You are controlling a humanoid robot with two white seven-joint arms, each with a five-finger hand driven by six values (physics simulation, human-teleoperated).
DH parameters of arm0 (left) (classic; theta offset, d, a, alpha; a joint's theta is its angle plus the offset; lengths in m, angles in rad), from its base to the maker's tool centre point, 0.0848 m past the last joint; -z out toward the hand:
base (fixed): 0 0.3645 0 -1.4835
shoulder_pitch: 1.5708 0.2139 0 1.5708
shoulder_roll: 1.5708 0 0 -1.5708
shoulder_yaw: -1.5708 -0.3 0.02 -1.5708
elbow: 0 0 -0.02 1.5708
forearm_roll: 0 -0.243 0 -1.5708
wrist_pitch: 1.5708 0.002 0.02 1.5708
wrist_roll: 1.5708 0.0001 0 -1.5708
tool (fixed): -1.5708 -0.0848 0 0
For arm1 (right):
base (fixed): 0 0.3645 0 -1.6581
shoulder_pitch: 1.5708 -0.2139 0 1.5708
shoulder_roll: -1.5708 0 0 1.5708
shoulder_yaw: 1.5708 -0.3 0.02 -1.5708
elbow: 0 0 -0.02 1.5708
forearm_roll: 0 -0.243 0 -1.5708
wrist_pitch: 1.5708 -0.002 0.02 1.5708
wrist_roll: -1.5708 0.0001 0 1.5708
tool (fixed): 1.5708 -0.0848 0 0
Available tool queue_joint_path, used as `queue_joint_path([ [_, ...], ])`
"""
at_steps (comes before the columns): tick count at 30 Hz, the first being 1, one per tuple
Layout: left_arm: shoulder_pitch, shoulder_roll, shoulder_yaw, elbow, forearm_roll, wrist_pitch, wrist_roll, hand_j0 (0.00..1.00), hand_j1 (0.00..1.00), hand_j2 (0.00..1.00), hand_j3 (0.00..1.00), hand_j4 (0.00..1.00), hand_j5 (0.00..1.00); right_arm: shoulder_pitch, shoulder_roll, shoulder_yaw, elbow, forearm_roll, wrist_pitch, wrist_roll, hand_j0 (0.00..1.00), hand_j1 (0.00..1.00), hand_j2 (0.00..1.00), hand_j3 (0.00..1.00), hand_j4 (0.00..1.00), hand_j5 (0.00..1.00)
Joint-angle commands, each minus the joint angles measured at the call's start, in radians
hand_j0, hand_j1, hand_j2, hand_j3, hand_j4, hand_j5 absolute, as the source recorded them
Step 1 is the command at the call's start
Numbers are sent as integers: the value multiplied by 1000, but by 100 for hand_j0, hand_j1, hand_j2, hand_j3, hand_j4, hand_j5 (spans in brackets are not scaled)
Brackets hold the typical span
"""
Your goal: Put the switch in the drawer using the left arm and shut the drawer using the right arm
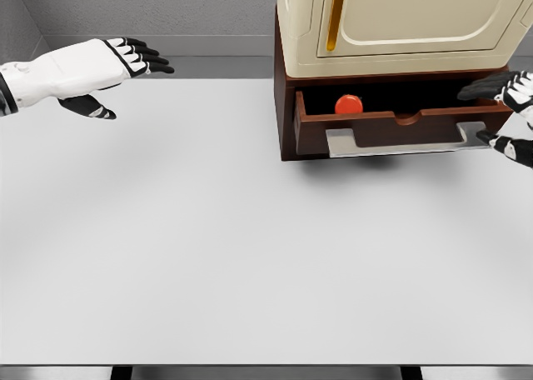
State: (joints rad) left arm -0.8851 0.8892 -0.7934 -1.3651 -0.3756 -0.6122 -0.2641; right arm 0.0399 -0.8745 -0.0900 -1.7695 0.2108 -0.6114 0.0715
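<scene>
Our right hand [510,113]: fingers spread, empty, at the open drawer [391,128] front's right end. Left hand [117,67]: open, empty, far left above the table [208,255]. Switch [349,104]: red, inside drawer. Step, we judge: closing; next, push the front inward.

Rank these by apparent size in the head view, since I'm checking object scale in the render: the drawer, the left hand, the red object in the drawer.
1. The drawer, widest by far.
2. The left hand, open with fingers spread; it may lie nearer the camera, so its true size against the drawer is unsure.
3. The red object, only partly visible above the drawer front.
</scene>
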Motion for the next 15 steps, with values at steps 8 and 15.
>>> queue_joint_path([
  [8, 2, 1, 2, 0, 6, 1, 2, 100, 100, 100, 100, 100, 100, -6, -40, 84, -2, -7, 0, 8, 61, 61, 61, 61, 61, 61],
  [15, 0, 1, 2, 0, 6, 1, 2, 100, 100, 100, 100, 100, 100, 6, -83, 118, -1, -7, 0, 8, 60, 60, 60, 60, 60, 60],
])
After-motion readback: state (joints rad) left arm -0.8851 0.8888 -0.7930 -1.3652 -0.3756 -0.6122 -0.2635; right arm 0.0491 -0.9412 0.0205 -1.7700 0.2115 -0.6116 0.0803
